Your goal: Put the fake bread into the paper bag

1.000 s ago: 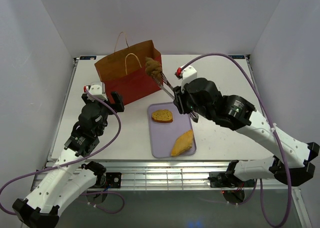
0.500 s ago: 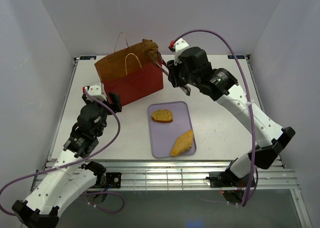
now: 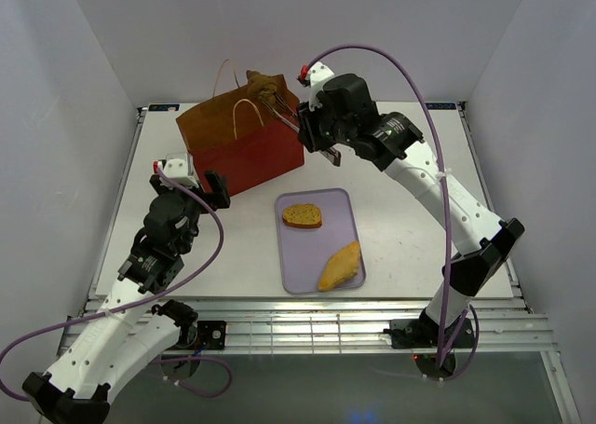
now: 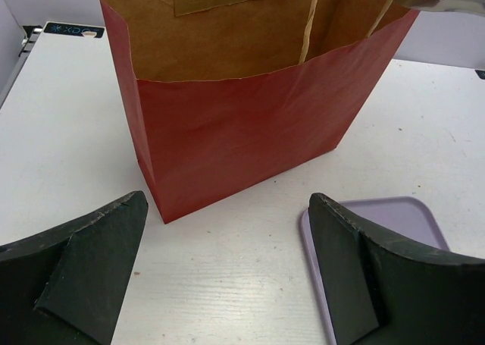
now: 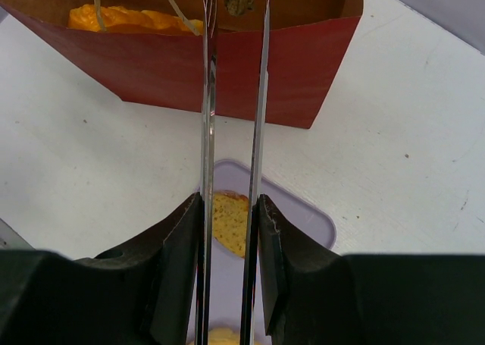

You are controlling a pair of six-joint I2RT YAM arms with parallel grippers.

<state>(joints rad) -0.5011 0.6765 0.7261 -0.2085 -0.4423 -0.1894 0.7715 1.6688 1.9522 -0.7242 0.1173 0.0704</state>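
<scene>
Over the bag's mouth, right fingers (image 5: 231, 208): we see them drawn close together, clamped on the two arms of the metal tongs (image 5: 263, 95), one finger pressing each arm from outside.
Tongs' load: the tips pinch a dark brown bread piece (image 3: 264, 87) just above the right end of the paper bag's (image 3: 247, 158) open top.
Left fingers (image 4: 227, 202): spread wide apart and holding nothing; they sit high over the counter (image 3: 410, 210), just near of the bag's red front wall, and we cannot tell whether they touch it.
Paper bag: upright at the far left of the counter, mouth open, brown inside, with its pale cord handles (image 3: 244, 112) standing up beside the tong tips.
Inside the bag: from the right wrist we make out an orange bread piece (image 5: 121, 19) lying at the left end.
Lavender tray (image 3: 289, 256): flat on the counter, near and right of the bag.
On the tray: a toast slice (image 3: 303, 216) at the far end and a yellow-orange wedge (image 3: 340, 266) at the near right, well apart from each other.
In the way: the handle cords cross close to the tongs; the bag's near rim lies under the tong arms.
</scene>
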